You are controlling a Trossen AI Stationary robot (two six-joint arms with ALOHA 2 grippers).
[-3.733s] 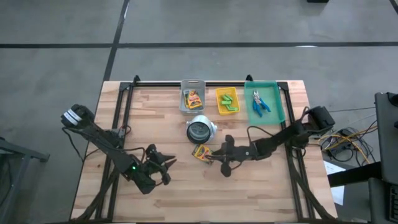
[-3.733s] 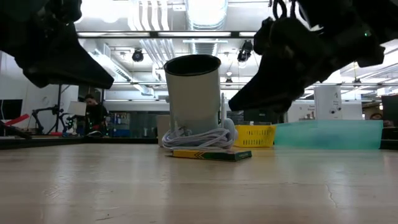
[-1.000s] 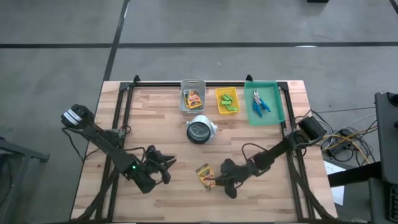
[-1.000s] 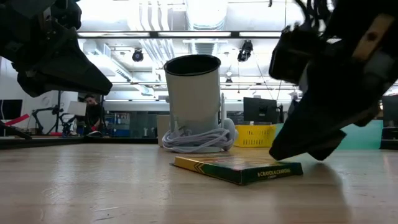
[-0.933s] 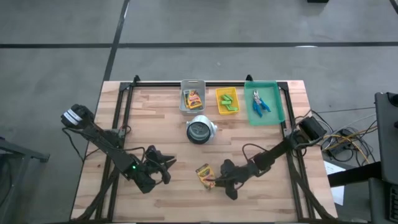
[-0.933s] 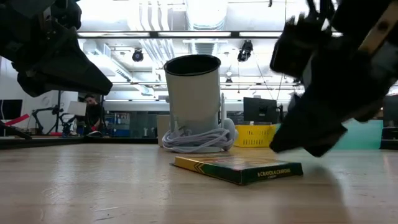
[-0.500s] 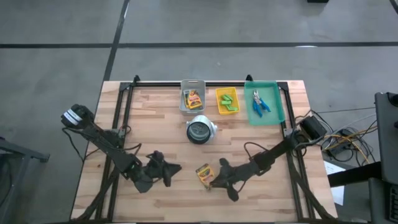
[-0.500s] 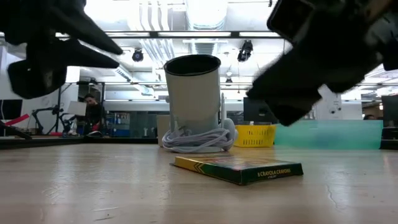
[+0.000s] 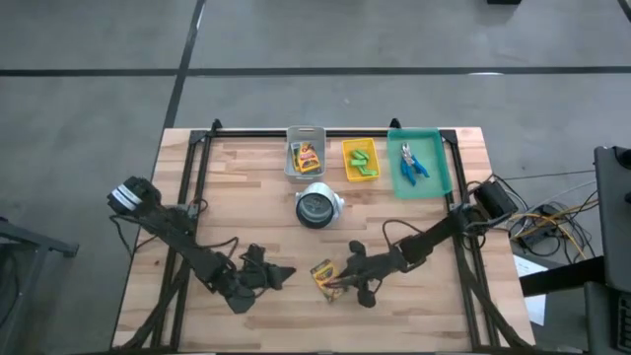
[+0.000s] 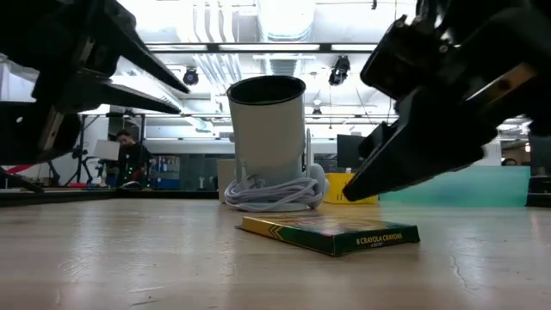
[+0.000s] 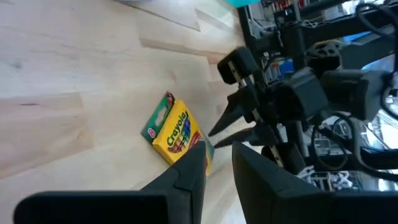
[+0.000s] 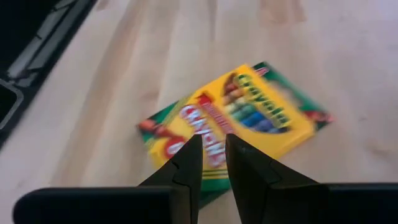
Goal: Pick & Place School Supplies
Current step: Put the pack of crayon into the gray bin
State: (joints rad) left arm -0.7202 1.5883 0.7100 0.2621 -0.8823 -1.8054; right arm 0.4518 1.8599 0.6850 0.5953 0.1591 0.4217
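Fingers (image 9: 340,280) beside one crayon box (image 9: 323,277)

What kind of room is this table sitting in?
Probably a robotics lab or workshop: bare concrete floor, ceiling strip lights and ducting, and equipment benches behind the wooden table.

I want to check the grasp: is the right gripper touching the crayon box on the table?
Apart. In the low view, the right gripper hangs above the crayon box, with background visible between them.
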